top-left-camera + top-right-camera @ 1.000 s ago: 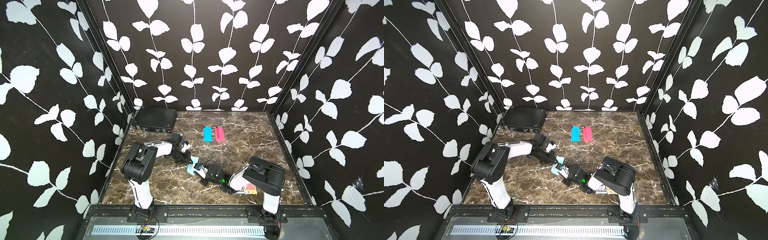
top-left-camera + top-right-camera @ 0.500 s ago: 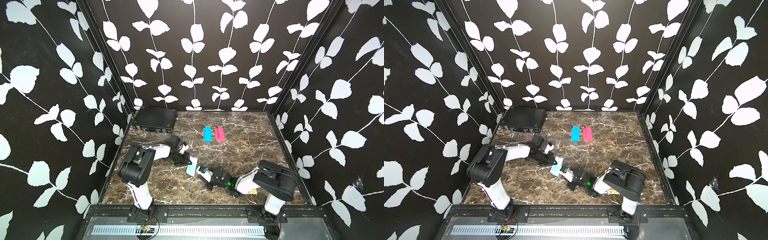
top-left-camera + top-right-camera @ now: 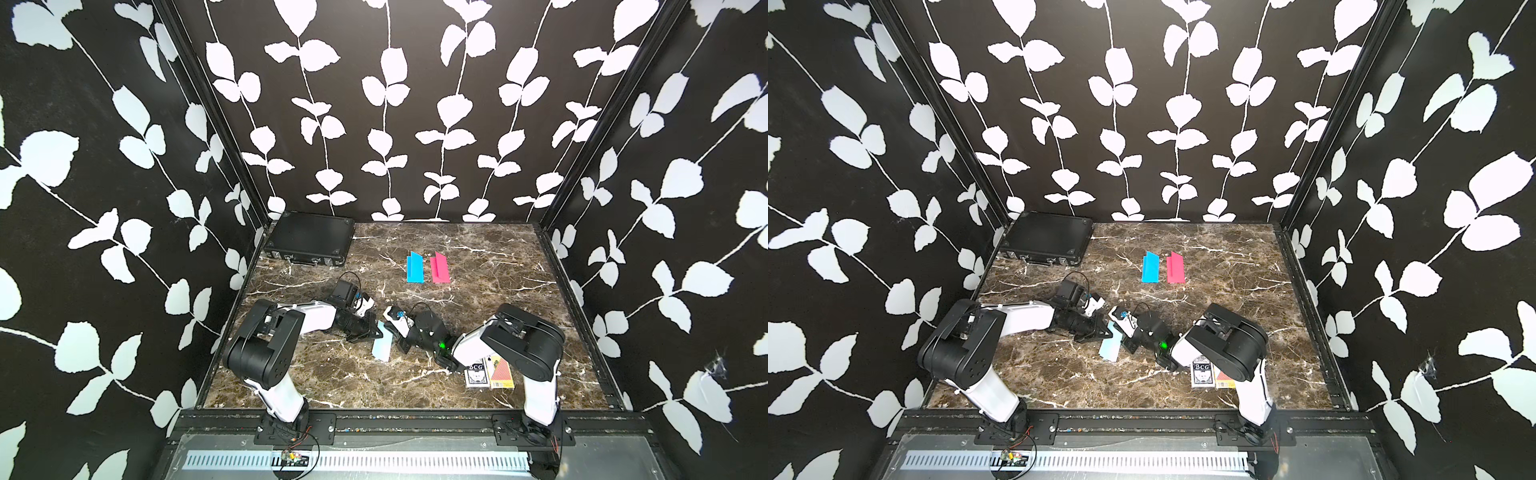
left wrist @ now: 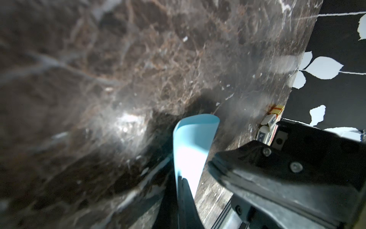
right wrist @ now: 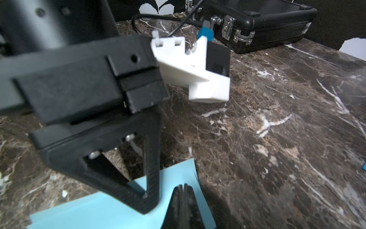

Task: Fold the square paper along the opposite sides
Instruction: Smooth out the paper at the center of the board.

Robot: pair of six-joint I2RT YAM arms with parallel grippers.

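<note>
The light blue square paper [image 3: 381, 348] [image 3: 1111, 349] lies bent over on the marble table [image 3: 478, 266], between the two arms. My left gripper [image 4: 181, 180] is shut on one end of it, and the sheet [image 4: 195, 142] curves away from the jaws. In both top views the left gripper [image 3: 376, 330] [image 3: 1105, 331] meets the paper's far end. My right gripper [image 5: 184, 187] is shut, its tips over the paper [image 5: 111, 210] beside a curled edge. I cannot tell whether it pinches the sheet. The left fingertip [image 5: 147, 198] rests on the paper close by.
A folded blue paper [image 3: 414, 268] and a folded pink paper [image 3: 439, 268] lie mid-table, farther back. A black case [image 3: 309, 243] [image 5: 257, 23] sits in the back left corner. Two card decks [image 3: 488, 371] lie under the right arm, near the front. Walls enclose the table.
The left gripper has drawn the paper a little toward the front. The right arm swung lower and outward half a second ago, then came back beside the paper.
</note>
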